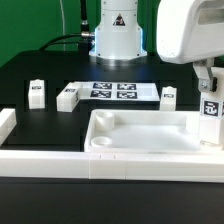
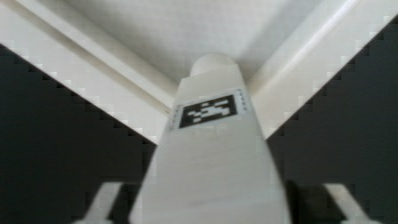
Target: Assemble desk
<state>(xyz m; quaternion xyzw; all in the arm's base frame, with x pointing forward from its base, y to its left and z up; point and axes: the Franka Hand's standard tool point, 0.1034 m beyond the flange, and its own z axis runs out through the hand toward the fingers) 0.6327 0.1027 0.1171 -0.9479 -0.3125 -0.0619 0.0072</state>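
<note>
Closest to your lens is the leg [image 2: 214, 150], upright in the gripper [image 1: 207, 85] at the corner of the tabletop [image 1: 140, 138] on the exterior view's right. Keep it plumb and its end in that corner as you grip and twist. Your fingers [image 2: 114, 203] stand partly closed, one on each side of the leg, seemingly clamped on its faces.
</note>
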